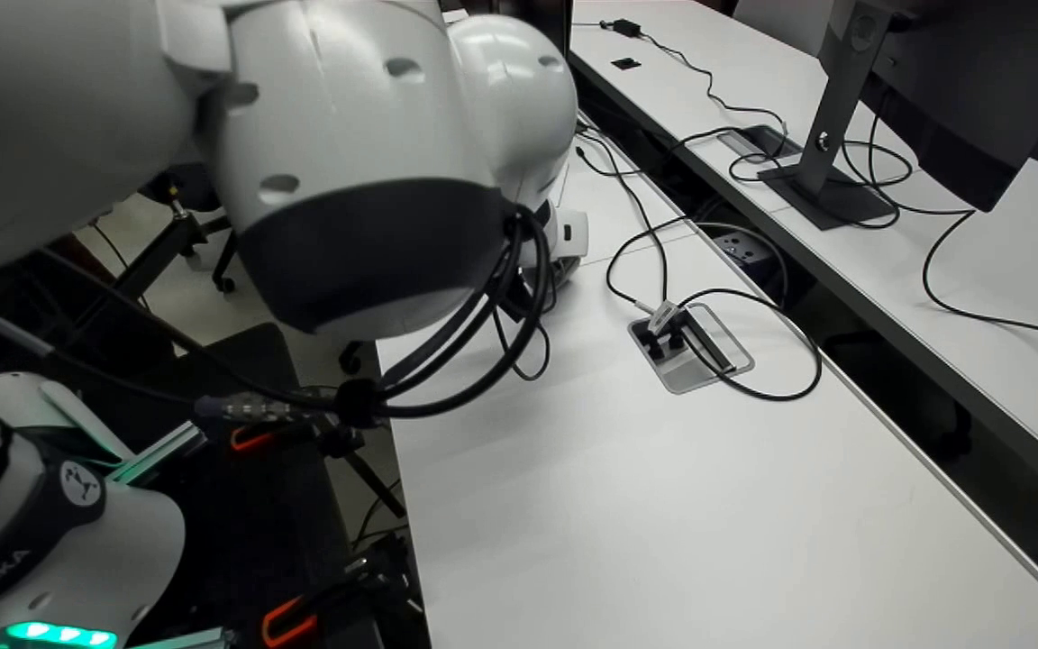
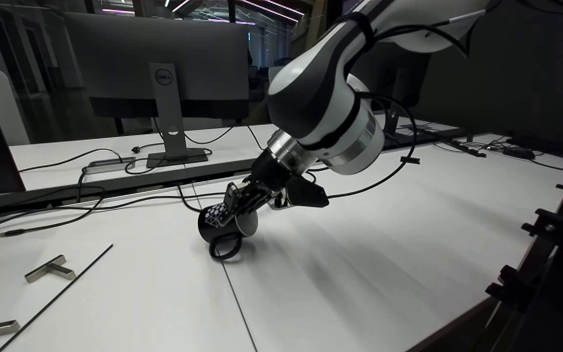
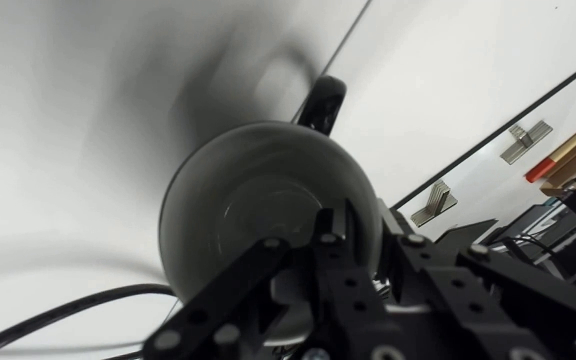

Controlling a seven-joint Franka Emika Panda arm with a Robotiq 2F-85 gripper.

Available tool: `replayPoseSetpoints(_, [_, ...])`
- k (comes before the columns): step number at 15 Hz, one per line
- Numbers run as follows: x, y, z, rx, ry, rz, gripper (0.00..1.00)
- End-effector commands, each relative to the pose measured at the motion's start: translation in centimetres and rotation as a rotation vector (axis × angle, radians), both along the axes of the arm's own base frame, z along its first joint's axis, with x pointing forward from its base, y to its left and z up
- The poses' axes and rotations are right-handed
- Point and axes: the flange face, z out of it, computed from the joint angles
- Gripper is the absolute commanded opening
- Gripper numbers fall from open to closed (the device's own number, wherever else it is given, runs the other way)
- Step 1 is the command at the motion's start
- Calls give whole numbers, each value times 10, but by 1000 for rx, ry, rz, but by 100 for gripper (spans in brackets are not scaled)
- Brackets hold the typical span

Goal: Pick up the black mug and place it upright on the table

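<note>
The black mug (image 2: 209, 230) lies tilted on its side at the white table (image 2: 164, 288), with its handle low and its mouth towards my gripper. In the wrist view I look into its grey inside (image 3: 258, 170); its black handle (image 3: 325, 100) sticks out at the top. My gripper (image 2: 230, 210) reaches down to the mug from the upper right. In the wrist view the gripper (image 3: 363, 217) has one finger inside the mug and one outside, and looks shut on the wall. In an exterior view the arm hides the mug above the table (image 1: 627, 505). Whether the mug touches the table is unclear.
Metal brackets (image 2: 52, 269) and a thin black strip (image 2: 56, 298) lie near the mug. Black cables (image 2: 115, 205) run behind it. A socket box (image 1: 695, 351) is set in the table. A monitor (image 2: 169, 78) stands on the desk behind, across a gap.
</note>
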Motion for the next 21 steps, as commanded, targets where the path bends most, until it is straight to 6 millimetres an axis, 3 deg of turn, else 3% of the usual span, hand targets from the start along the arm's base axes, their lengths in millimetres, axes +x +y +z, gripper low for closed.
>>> replayPoseSetpoints(1, [-9, -6, 21, -98, -2, -22, 3])
replayPoseSetpoints(2, [-2, -8, 28, -125, 2, -25, 3])
replayPoseSetpoints(6, [-7, -11, 45, -218, 2, -36, 3])
replayPoseSetpoints(14, [-31, -9, 59, -367, 64, -24, 3])
replayPoseSetpoints(21, [-37, -15, 72, -565, 201, -28, 3])
